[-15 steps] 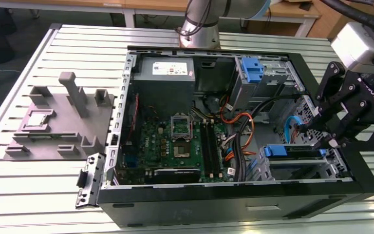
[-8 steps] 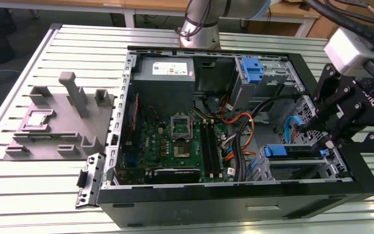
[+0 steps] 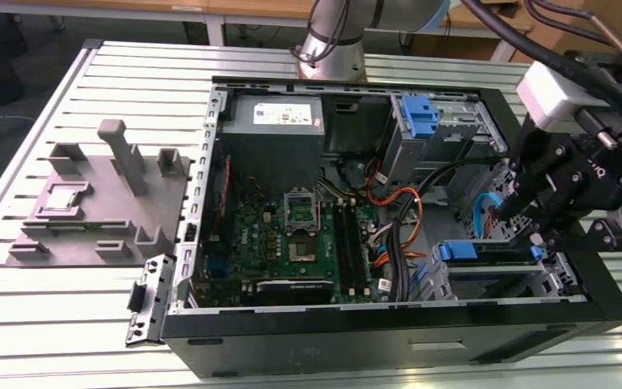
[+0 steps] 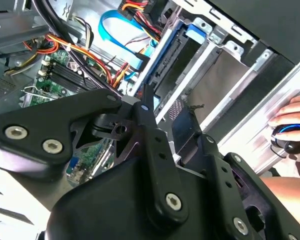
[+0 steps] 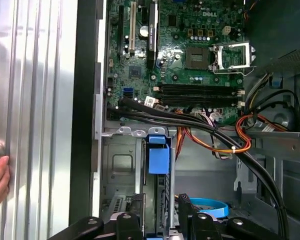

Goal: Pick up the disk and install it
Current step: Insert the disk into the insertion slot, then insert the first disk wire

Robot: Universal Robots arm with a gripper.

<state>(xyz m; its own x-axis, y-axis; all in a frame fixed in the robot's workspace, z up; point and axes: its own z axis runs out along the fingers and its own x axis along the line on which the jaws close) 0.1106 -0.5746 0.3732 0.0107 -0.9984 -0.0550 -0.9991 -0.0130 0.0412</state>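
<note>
Jaws stand close together on either side of the disk's end, though whether they truly clamp it cannot be told. In the exterior view the gripper [image 3: 538, 231] hangs over the drive cage [image 3: 500, 279] in a corner of the open computer case [image 3: 398, 336]. The disk [image 3: 471, 251], showing its blue carrier, lies inside that cage and reaches from the jaws toward the motherboard [image 3: 289, 235]. A grey parts stand [image 3: 95, 203] sits on the slatted table [image 3: 62, 308], well apart from the cage. In the second wrist view the gripper [image 4: 176, 115] fills the foreground. The disk [image 4: 165, 56] runs edge-on along one wall of the drive cage [image 4: 225, 70], its near end just beyond the jaws. A person's hand [image 4: 292, 112] rests outside the case. In the first wrist view the disk [image 5: 157, 155] stands edge-on in a slot of the drive cage [image 5: 117, 165], its blue tab at the end nearest the motherboard [image 5: 190, 55]. Its other end sits between the jaws of the gripper [image 5: 157, 212]. By this evidence the disk is in its slot. Whether it is fully seated cannot be judged.
</note>
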